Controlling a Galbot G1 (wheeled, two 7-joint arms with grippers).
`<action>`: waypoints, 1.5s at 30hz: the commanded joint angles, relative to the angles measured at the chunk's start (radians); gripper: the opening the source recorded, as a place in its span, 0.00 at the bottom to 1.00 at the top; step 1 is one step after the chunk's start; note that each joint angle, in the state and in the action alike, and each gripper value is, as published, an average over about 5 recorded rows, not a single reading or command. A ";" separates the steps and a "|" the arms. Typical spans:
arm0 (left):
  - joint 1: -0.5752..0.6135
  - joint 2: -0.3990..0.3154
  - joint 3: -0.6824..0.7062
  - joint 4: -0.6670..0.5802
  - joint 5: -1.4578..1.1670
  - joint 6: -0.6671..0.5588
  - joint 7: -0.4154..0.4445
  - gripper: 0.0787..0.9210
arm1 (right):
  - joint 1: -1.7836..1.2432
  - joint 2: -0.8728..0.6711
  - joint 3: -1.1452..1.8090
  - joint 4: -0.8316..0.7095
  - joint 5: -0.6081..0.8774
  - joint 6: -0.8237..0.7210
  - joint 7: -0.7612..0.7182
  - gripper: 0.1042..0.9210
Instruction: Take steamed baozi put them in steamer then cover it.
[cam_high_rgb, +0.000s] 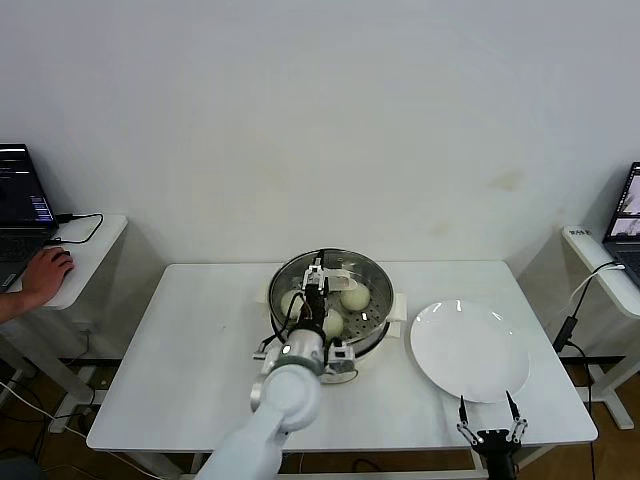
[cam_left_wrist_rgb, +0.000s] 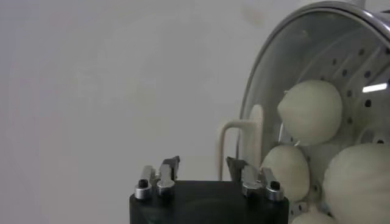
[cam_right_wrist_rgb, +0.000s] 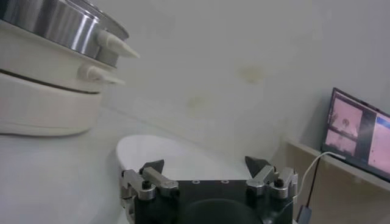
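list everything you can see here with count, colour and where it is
steamed baozi: at least three visible, cream-white, inside the steamer
steamer: one, shiny steel on a cream-white base, middle of the table
plate: one, white, bare, on the table to the robot's right of the steamer
table: one, white, in front of the robot
laptops: two, dark, on side desks at far left and far right
person's hand: one, on the left side desk
left gripper: one, dark, fingers open, over the steamer
right gripper: one, dark, fingers open, at the table's near edge by the plate
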 joint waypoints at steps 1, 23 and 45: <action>0.315 0.111 -0.157 -0.326 -0.551 -0.148 -0.317 0.81 | -0.008 -0.014 -0.004 0.008 0.007 0.000 -0.001 0.88; 0.956 0.088 -0.565 -0.229 -1.483 -0.729 -0.531 0.88 | -0.147 -0.147 -0.089 0.166 0.213 -0.053 -0.090 0.88; 0.975 0.032 -0.510 -0.189 -1.466 -0.793 -0.449 0.88 | -0.247 -0.190 -0.207 0.313 0.374 -0.305 -0.159 0.88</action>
